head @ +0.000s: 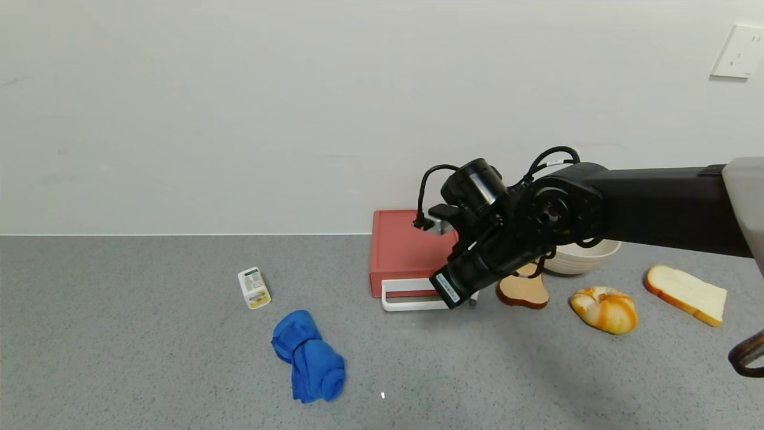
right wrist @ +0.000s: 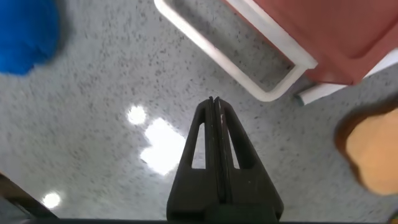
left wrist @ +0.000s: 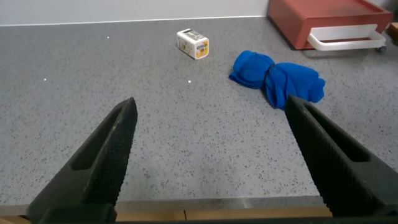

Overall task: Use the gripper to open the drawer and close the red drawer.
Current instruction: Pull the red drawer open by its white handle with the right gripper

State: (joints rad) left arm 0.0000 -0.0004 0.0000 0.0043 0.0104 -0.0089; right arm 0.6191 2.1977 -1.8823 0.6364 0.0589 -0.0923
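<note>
A speckled grey stone-like surface (head: pixel 149 334) runs back to a plain white wall. Against that wall, just past centre toward 1 o'clock, sits the drawer (head: pixel 403 248), a flat, low salmon-red plastic box with a white loop handle (head: pixel 412 303) on its front, standing slightly forward. The right gripper (right wrist: pixel 212 109) hangs over the handle's right end at about 3 o'clock of the drawer, its pointed black fingers pressed together and holding nothing, tips just short of the loop. The left gripper (left wrist: pixel 211 124) is spread wide and empty above bare surface. At 7 o'clock of the drawer lies a crumpled blue cloth (head: pixel 307 356), and at 9 o'clock a small white carton (head: pixel 254 288).
</note>
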